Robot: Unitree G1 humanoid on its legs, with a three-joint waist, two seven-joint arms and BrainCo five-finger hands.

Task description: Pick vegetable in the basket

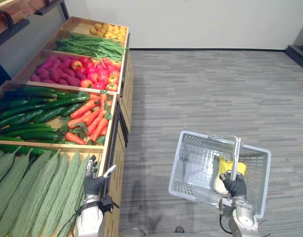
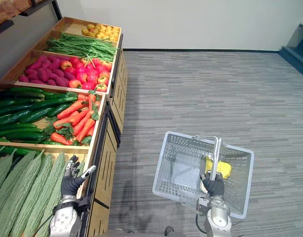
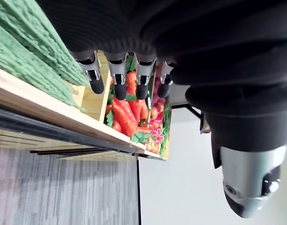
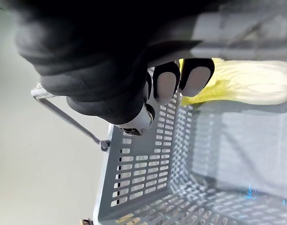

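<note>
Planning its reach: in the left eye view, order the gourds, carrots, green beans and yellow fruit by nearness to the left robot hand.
1. Gourds, beside the left robot hand.
2. Carrots, just behind them.
3. Green beans, farther back.
4. Yellow fruit, farthest back.

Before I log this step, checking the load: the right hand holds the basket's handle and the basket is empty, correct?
Not empty: the basket holds a pale yellow cabbage, plain in the right wrist view. The right hand does hold the handle.
</note>
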